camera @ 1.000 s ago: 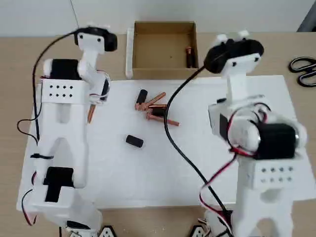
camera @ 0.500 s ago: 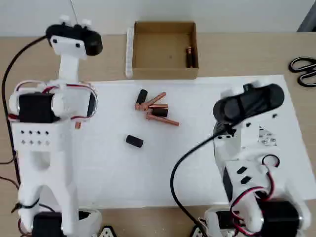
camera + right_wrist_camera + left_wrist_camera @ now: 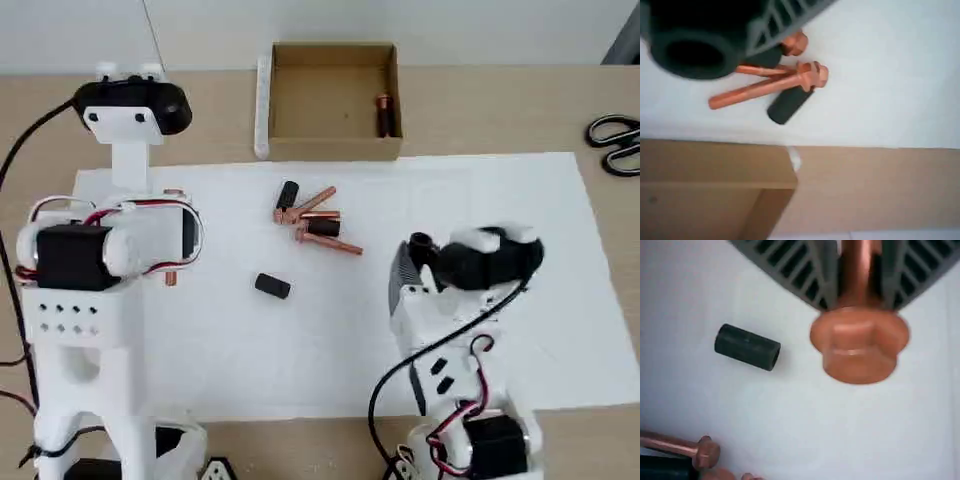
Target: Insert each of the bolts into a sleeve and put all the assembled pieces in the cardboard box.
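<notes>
We saw the left arm (image 3: 100, 260) folded over the left edge of the white sheet (image 3: 560, 300). Its left gripper (image 3: 859, 297) was clamped on the shank of a copper bolt (image 3: 859, 342), whose flanged head stuck out past the fingertips while its long axis ran straight back between the fingers. To its right a loose sleeve (image 3: 272, 286) lay on its side on the sheet, apart from a heap of bolts (image 3: 318, 214) that lay crosswise with two more sleeves among them. Behind the heap stood the cardboard box (image 3: 333, 150), with one assembled piece (image 3: 383, 115) lying against its right wall, pointing front to back. Farther right, the right arm (image 3: 470, 330) was drawn back low near the front edge. Its right gripper (image 3: 412, 252) was closed around a black sleeve (image 3: 690, 52), whose open bore faced upward. Scissors (image 3: 615, 140) lay on the table at the far right.
</notes>
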Controlling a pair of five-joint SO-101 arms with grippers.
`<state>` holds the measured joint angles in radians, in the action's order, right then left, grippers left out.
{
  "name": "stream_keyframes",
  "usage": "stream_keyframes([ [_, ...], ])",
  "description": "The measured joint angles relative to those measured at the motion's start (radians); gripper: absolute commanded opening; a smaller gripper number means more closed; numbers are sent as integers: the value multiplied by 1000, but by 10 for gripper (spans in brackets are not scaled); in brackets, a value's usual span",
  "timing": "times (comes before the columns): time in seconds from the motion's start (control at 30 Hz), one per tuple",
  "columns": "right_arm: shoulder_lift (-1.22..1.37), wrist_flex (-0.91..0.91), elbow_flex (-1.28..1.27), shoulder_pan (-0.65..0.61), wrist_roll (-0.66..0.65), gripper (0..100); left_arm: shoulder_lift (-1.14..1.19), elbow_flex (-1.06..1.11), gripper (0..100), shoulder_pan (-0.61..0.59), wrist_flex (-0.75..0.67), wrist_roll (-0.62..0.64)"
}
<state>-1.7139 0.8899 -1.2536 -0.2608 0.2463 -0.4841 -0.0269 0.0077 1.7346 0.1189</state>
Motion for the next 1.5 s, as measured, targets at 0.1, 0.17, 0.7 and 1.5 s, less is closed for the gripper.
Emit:
stream_keyframes([
  [0.1,-63,-48,-57,-61,9,3,-44,14,6,54,0,0],
  [0.17,-64,-57,-89,-83,11,3,-75,20,6,114,0,11],
  [0.7,-64,-61,-155,-198,-80,3,-132,31,6,387,-296,143],
  [1.5,-64,-63,-236,-282,-84,3,-150,606,6,531,-1031,258],
])
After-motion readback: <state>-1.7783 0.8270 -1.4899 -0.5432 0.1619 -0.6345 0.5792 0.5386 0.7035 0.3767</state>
